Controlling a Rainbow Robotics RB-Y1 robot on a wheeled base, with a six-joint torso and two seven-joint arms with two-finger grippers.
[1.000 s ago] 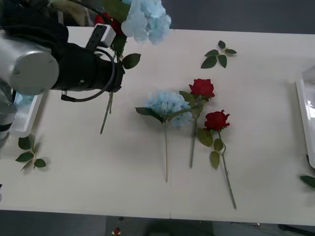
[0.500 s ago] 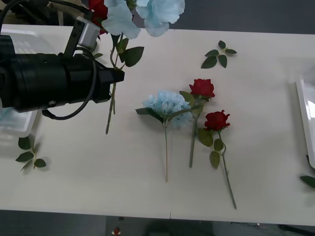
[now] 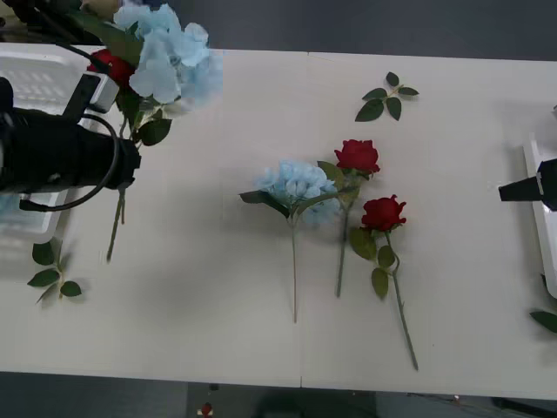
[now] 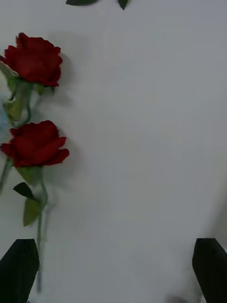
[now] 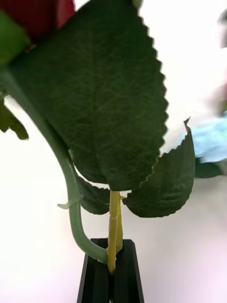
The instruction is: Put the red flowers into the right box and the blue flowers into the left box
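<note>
Held bunch: a pale sky-blue hydrangea-like cluster (image 3: 165, 54) on a long green stem, together with a dark-red bloom (image 3: 111, 65) just beside it, is lifted above the worktop's left end, next to the large white ribbed plastic bin (image 3: 39, 80).
Left gripper: the left gripper (image 5: 111, 270) is clamped tight on two stems, one green and one yellowish, with broad serrated green leaves (image 5: 101, 102) above the black fingers (image 5: 94, 279).
Blue flower on worktop: a second pale blue cluster (image 3: 296, 185) lies right of the bin, near the worktop's middle, its stem pointing toward the near edge.
Red roses on worktop: two dark-red artificial roses, one (image 3: 358, 156) just beside the blue cluster and touching its leaves, the other (image 3: 383, 212) a little farther from the bin.
Right gripper: the right gripper (image 4: 113, 270) hovers with its black fingers (image 4: 19, 267) spread wide, over bare worktop beyond the roses, far from the bin.
Right box: the shallow white plastic tray (image 3: 540, 209) sits at the far end from the bin.
Leaf sprigs: one green sprig (image 3: 386, 96) lies toward the back edge, another (image 3: 50, 270) just in front of the bin.
Worktop: a plain cream-white surface (image 3: 218, 296).
</note>
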